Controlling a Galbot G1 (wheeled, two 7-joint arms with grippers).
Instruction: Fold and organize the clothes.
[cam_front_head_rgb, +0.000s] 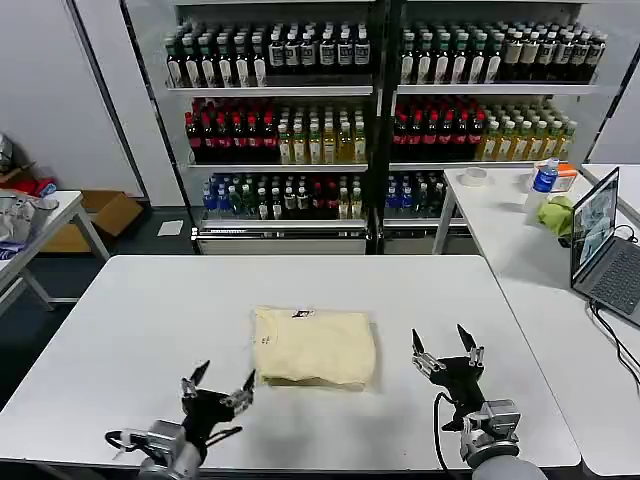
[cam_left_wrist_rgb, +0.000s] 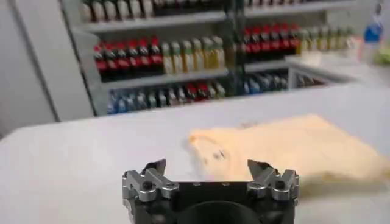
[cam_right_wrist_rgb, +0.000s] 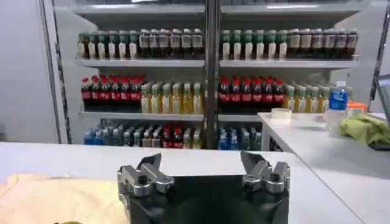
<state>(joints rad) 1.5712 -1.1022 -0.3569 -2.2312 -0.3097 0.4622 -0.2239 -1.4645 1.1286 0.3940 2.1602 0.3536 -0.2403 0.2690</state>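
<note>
Lying folded into a cream-yellow rectangle at the white table's (cam_front_head_rgb: 130, 330) middle, the clothes (cam_front_head_rgb: 315, 345), label toward the shelves; hovering with fingers spread, touching nothing: left gripper (cam_front_head_rgb: 220, 385) near its front-left corner; right gripper (cam_front_head_rgb: 445, 352) just beside its right edge.

The folded garment (cam_front_head_rgb: 315, 346) lies on the table (cam_front_head_rgb: 130, 330), near its middle. The left gripper (cam_front_head_rgb: 222, 383) hangs over the table's near edge, left of the garment and a little nearer the robot. The right gripper (cam_front_head_rgb: 447, 347) sits right of the garment, apart from it. Behind the table stand shelves of bottles (cam_front_head_rgb: 380, 120). On the side table (cam_front_head_rgb: 520, 240) to the right rests a laptop (cam_front_head_rgb: 603, 240), with a bottle (cam_front_head_rgb: 543, 182) behind it.
</note>
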